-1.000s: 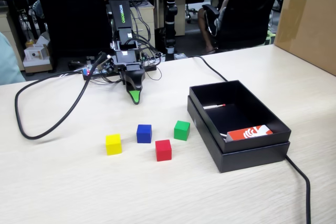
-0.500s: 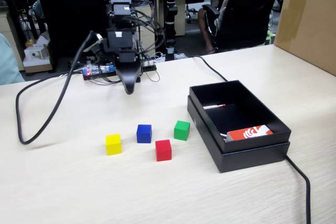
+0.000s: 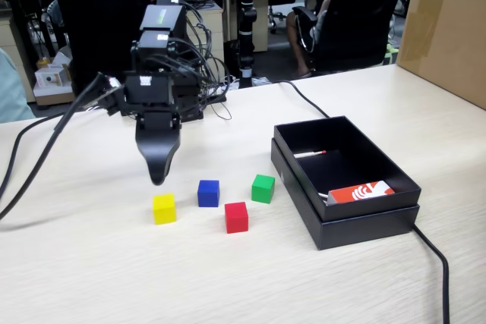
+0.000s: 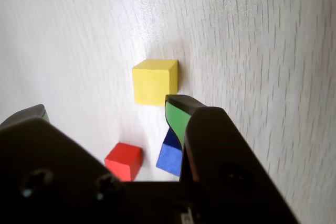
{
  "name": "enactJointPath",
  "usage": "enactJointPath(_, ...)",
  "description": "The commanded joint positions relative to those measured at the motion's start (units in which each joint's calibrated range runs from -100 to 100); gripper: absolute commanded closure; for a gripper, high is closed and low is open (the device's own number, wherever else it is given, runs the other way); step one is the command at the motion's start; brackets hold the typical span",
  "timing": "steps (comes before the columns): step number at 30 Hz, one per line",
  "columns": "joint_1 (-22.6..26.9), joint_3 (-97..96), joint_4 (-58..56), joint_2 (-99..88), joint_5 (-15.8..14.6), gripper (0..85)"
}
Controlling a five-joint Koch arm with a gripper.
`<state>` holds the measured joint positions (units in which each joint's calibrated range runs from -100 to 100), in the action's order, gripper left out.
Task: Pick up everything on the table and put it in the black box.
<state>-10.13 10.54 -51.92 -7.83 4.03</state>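
My fingers (image 3: 157, 176) hang in the air above the pale beige wood-grain tabletop (image 3: 91, 263), spread apart and holding nothing. In the wrist view the small yellow cube (image 4: 154, 81) lies ahead in the gap between them, with one green-padded fingertip (image 4: 177, 117) just beside its near edge and the other fingertip (image 4: 37, 113) well off to the left. In the fixed view my tips sit just above and slightly left of that yellow cube (image 3: 164, 209), not touching it.

The small blue cube (image 3: 208, 193) stands near the yellow one to its right in the fixed view, the small red cube (image 3: 236, 217) sits a little nearer the camera, and the small green cube (image 3: 263, 188) is just beside the shallow matte black cardboard box (image 3: 364, 224). All four cubes rest on the tabletop, none in the box. In the wrist view the red cube (image 4: 124, 160) and blue cube (image 4: 170, 153) show below the yellow one, partly hidden by my body.

Inside the box lies a red-and-white card (image 3: 360, 191). A thick black cable (image 3: 38, 165) trails across the tabletop on the left.
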Motion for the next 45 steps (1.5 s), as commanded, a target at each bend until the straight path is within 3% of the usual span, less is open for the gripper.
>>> enactJointPath(1,-0.44,5.14,-0.31,1.92,1.07,41.0)
enactJointPath(15,-0.98,5.78,-0.74,13.28,1.37,41.2)
enactJointPath(20,-1.07,8.22,-0.74,16.27,1.37,59.6)
enactJointPath(23,-1.07,9.77,-0.74,16.27,1.32,75.3)
enactJointPath(28,-0.24,7.68,-0.74,5.94,1.27,75.4)
enactJointPath(32,2.88,5.05,-2.12,-7.49,0.83,75.4)
enactJointPath(38,11.58,3.6,-4.8,-23.32,-1.66,75.3)
enactJointPath(42,17.58,5.59,-5.06,-24.12,-3.66,75.3)
enactJointPath(45,24.47,10.31,-5.32,-11.73,-6.45,75.3)
